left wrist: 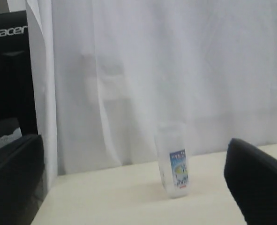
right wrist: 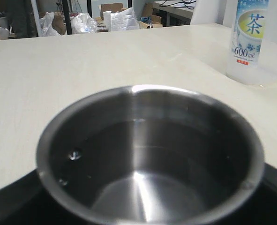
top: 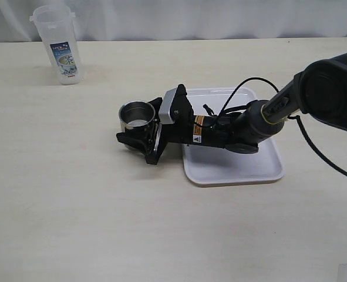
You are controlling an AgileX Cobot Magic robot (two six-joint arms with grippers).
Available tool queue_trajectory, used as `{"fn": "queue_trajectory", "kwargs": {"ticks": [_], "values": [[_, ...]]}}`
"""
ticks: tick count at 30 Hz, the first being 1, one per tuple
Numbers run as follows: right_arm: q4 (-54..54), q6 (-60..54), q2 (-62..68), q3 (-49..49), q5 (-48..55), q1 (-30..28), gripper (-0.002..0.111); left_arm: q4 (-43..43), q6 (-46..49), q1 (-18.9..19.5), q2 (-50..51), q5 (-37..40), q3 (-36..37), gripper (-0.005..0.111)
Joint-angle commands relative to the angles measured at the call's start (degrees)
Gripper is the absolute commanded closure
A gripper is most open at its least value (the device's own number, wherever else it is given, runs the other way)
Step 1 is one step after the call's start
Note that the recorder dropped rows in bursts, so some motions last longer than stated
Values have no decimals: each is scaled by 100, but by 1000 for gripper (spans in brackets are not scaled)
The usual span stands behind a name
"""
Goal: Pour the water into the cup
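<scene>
Distance to the jug governs your pour. The tall clear plastic jug with a blue label (top: 60, 46) stands upright at the upper left of the exterior frame, well apart from the small grey brushed-steel cup (top: 136, 116). That cup sits mouth-up near mid-frame, just left of the white plastic tray (top: 261, 170). Your right gripper (top: 138, 126) clasps the cup's sides. Your left gripper (left wrist: 133, 187) is spread wide and holds nothing, with the jug straight ahead, so it is likely the arm to fetch it. The pale tabletop (top: 73, 205) is flat, and a white curtain (left wrist: 175, 70) hangs behind.
</scene>
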Motion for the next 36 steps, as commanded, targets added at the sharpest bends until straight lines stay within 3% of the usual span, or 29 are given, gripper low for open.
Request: {"fn": "queue_trajectory", "kwargs": {"ticks": [1,8,16,36], "values": [[-9,3,-25,-3,97,-21,104,-88,73,-58,-13,-160,466,9],[-9,3,-25,-3,97,-21,104,-98,62,-58,-13,-72,791,9],[-9,3,-25,-3,97,-21,104,-98,50,-58,-13,1159,791,9],[-9,3,-25,-3,97,-21,104,-130,-16,-58,-13,888,791,10]]}}
